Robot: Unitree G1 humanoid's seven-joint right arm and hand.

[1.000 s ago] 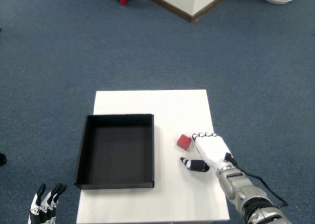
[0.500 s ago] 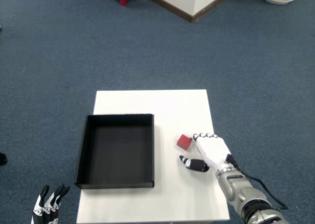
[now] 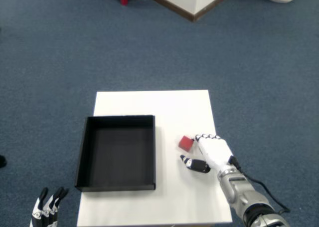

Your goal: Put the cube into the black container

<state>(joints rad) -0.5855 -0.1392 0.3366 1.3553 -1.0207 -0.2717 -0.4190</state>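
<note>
White table (image 3: 149,105) on blue carpet. Right robot hand (image 3: 213,152) held open, fingertips touching red cube (image 3: 186,143), thumb apart; nothing gripped. Black container (image 3: 117,152) empty, left.

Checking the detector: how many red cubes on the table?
1. The red cube lies on the white table, right of the black container, at the right hand's fingers. None visible elsewhere.

You see a matt red cube (image 3: 186,143); a matt black container (image 3: 116,153); a smooth white table (image 3: 149,105); rough blue carpet (image 3: 65,52); the right hand (image 3: 212,152) in glossy white plastic.
</note>
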